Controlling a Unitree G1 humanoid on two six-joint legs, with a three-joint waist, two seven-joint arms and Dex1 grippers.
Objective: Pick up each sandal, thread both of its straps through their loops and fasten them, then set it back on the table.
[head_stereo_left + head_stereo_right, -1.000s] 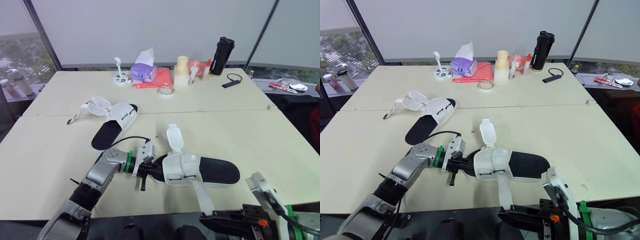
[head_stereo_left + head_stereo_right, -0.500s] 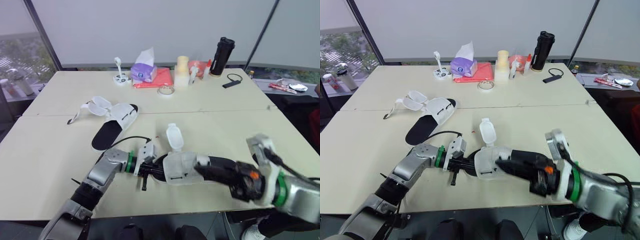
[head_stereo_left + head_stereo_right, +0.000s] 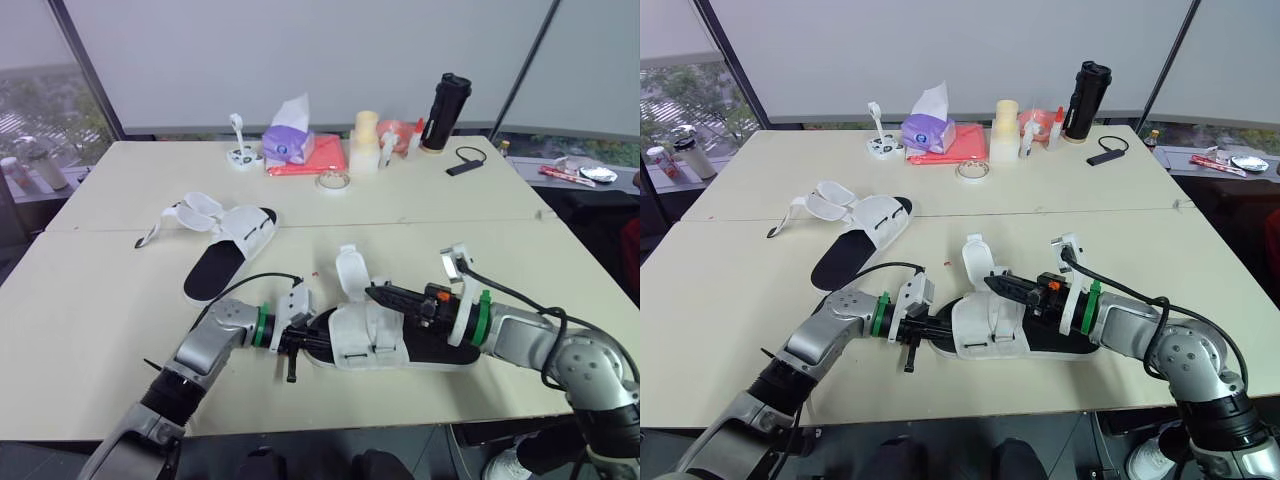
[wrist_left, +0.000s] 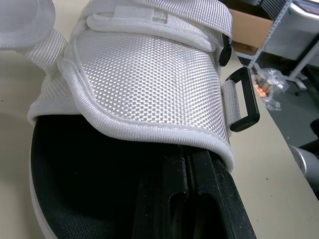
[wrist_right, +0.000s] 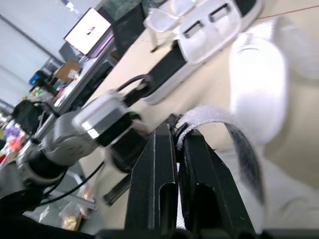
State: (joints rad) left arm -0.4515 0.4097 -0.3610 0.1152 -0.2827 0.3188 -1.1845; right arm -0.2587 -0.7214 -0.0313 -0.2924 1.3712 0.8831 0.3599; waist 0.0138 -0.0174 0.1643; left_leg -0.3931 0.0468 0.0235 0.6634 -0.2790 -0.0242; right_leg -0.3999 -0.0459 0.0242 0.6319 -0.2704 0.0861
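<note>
Near sandal (image 3: pixel 352 338): lies flat on the table (image 3: pixel 100 300), close to its front edge, between the two grippers. Its long axis runs left to right, about parallel to that edge. The white upper is toward the robot's left and the bare black heel toward its right, so the toe likely points left

Strap (image 5: pixel 209 113): arched above the upper, with the free end clamped between the fingers of the right gripper (image 3: pixel 374 292). The second strap (image 3: pixel 348 272) stands up on the far side, unfastened

Loop (image 4: pixel 252 97): black, on the side of the upper. The step in hand, as judged, is folding the threaded strap back to fasten it. Carry the strap tip back across the upper, away from the loop, lay it flat, and press it down to fasten

Left gripper (image 3: pixel 312 341): at the toe end, fingers together, tips on the footbed. You cannot tell whether they pinch anything. Hold it there as a brace

Far sandal (image 3: pixel 240 235): well apart, straps open
</note>
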